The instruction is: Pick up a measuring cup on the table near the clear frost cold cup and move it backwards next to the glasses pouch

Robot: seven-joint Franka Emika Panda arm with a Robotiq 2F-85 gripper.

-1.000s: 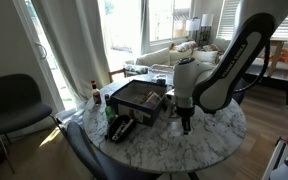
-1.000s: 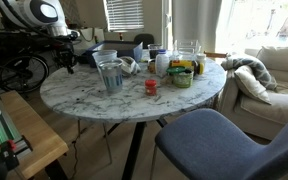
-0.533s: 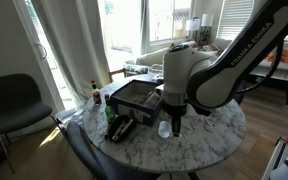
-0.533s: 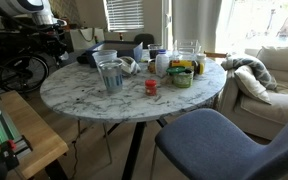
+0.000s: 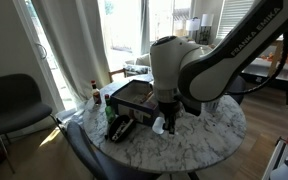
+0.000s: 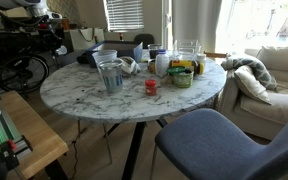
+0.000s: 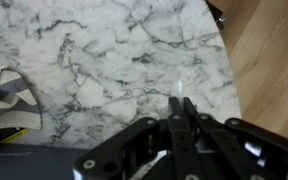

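In an exterior view my gripper (image 5: pixel 168 124) hangs low over the round marble table (image 5: pixel 209 140), just right of the black glasses pouch (image 5: pixel 121 128). A tiny whitish measuring cup (image 5: pixel 161 126) shows at the fingers. In the wrist view the jaws (image 7: pixel 181 106) are pressed together on a thin white edge of the measuring cup (image 7: pixel 181 92), above bare marble (image 7: pixel 114 50). A translucent cup (image 6: pixel 187 52), seemingly the frost cold cup, stands at the table's far side. The gripper itself shows at the upper left of the other exterior view.
A dark flat box (image 5: pixel 136 97) lies behind the pouch. A grey cup (image 6: pixel 110 75), a small red cup (image 6: pixel 151 87) and a green bowl (image 6: pixel 181 77) stand on the table (image 6: pixel 84 100). A striped cloth (image 7: pixel 4 95) lies at the wrist view's left. Chairs surround the table.
The arm has swung left across the table toward the glasses pouch, with the small whitish cup moving along at the fingers. The things on the table have not moved.
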